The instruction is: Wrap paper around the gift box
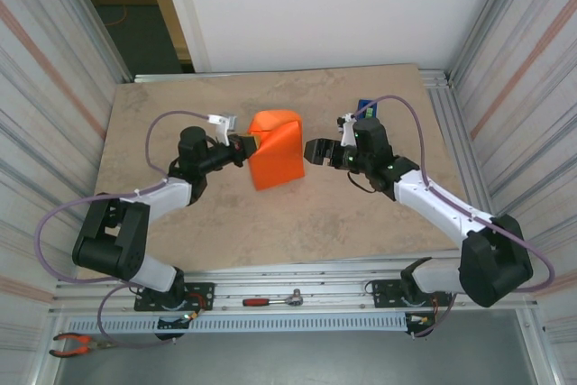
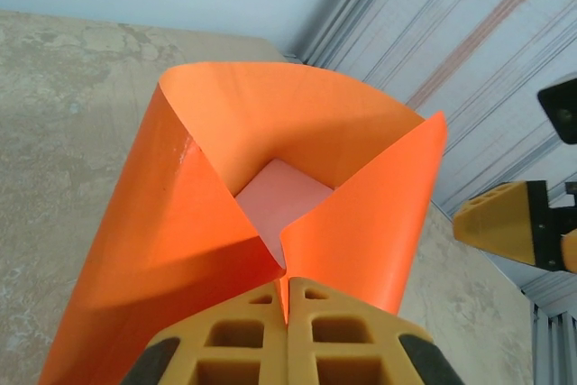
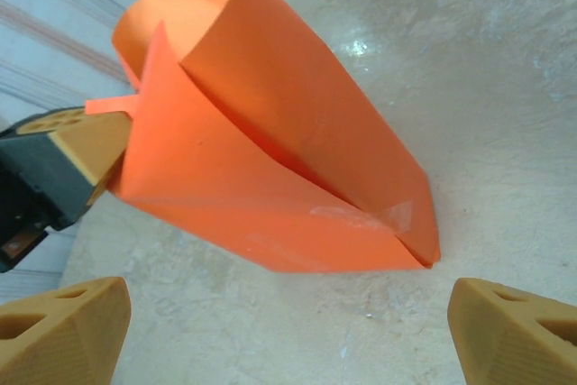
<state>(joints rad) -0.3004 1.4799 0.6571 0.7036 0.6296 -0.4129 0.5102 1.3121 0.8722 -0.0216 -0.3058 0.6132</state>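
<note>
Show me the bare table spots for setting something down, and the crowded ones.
Bare: the table strip between both arms, nearer than the paper; also the far-left corner behind the left arm. Crowded: the middle, where the left hand pinches the paper and the open right hand faces it.

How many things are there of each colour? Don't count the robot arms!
Orange: 1, the paper
Pink: 1, the gift box, peeking out inside the paper
Blue: 1, a blue object
Red: 2, the red-handled pliers and the red-handled ratchet
Total: 5
</note>
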